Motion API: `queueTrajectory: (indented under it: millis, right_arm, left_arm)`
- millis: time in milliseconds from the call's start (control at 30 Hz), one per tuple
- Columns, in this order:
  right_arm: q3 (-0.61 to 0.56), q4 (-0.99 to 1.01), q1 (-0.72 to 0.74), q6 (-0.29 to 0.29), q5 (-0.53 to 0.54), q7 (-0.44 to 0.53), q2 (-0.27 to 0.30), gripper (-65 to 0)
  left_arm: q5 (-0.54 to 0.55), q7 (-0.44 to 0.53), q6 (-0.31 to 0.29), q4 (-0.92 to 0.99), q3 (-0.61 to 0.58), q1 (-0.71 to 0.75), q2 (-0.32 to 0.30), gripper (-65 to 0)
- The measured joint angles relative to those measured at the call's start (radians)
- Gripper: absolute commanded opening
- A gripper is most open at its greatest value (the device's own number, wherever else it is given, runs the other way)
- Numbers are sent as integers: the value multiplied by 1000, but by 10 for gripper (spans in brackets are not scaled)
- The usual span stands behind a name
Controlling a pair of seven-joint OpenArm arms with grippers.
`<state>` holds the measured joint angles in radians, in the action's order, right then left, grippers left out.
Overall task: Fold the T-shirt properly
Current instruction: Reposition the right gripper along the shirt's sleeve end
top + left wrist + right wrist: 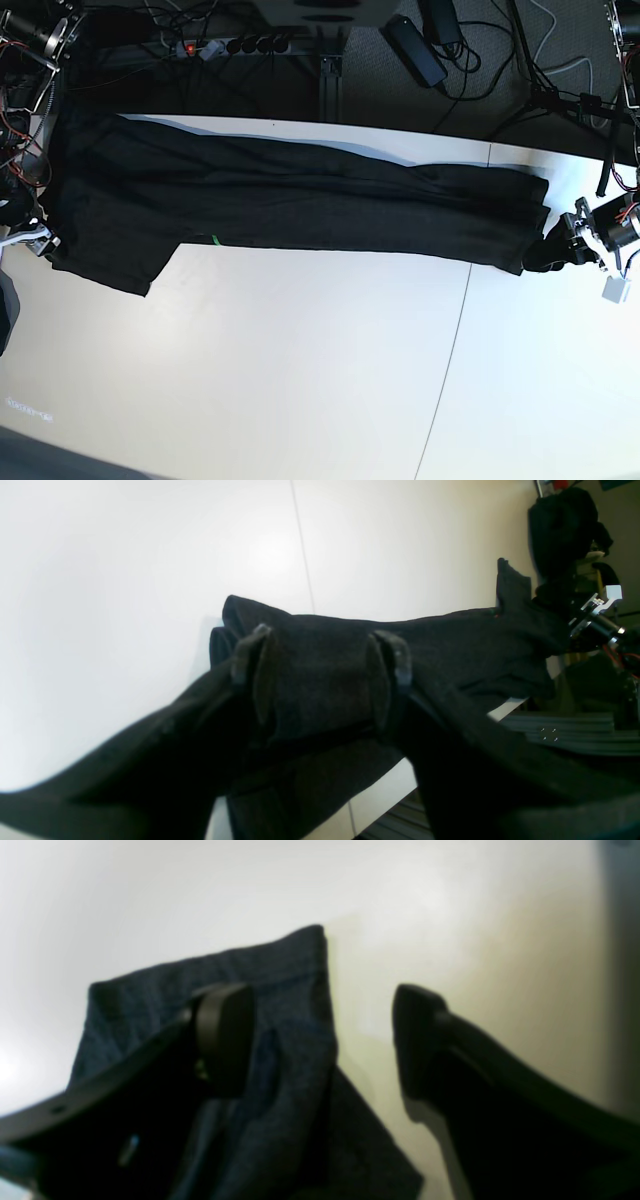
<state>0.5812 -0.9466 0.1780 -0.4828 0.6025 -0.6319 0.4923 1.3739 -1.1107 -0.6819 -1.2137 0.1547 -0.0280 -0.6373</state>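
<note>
I see T-shirt stretched left-right along far counter edge. L claw spread, cloth betw. jaws, grip unclear. R claw released, straddling hem corner. Both at shirt ends.

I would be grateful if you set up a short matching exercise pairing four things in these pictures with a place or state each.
Things:
1. T-shirt
2. left gripper
3. right gripper
4. power strip

Places or states:
A. open, one finger over a cloth corner, the other over bare table
B. on the floor beyond the table's far edge
C. stretched in a long band along the table's far edge
D. fingers apart, with dark cloth between them

Pairs: 1-C, 2-D, 3-A, 4-B
</note>
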Motion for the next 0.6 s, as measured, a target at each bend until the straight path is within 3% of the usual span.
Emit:
queueTrajectory:
  millis: [400,467,533,600]
  right_arm:
    - [-57,-2,28,0,11,38,-77,-245]
    - [-79,-3,34,0,10,33,-80,-382]
    - [-96,-3,39,0,9,21,-86,-612]
    - [-98,0,49,0,10,15,-93,-650]
  left_arm:
    - [17,0,0,0,0,0,0,-328]
    - [18,0,0,0,0,0,0,-328]
    - [18,0,0,0,0,0,0,-328]
    - [20,0,0,0,0,0,0,-328]
